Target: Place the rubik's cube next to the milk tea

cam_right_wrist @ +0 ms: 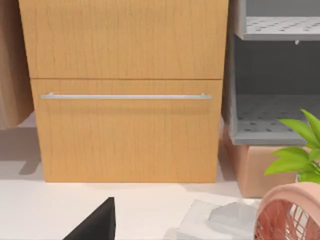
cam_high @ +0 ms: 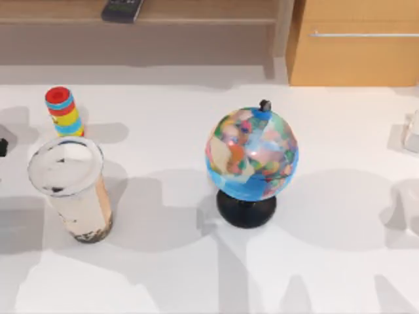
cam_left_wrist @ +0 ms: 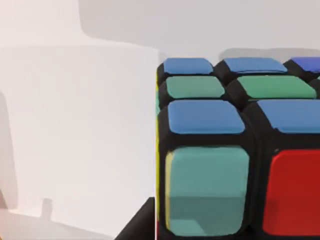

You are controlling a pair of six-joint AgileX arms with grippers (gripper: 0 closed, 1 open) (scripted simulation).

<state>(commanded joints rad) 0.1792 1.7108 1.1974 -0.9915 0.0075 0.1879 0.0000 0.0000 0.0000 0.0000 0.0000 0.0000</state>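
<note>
Inspecting progress, you found the rubik's cube (cam_left_wrist: 240, 150) close before the left wrist camera, grip state indeterminable, and no cube beside the milk tea (cam_high: 73, 190) at nine o'clock, leaving placement outstanding.

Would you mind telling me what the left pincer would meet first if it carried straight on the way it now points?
Most likely the rubik's cube: it sits close ahead in the left wrist view, with the white table beside it. How near it is cannot be judged exactly.
</note>
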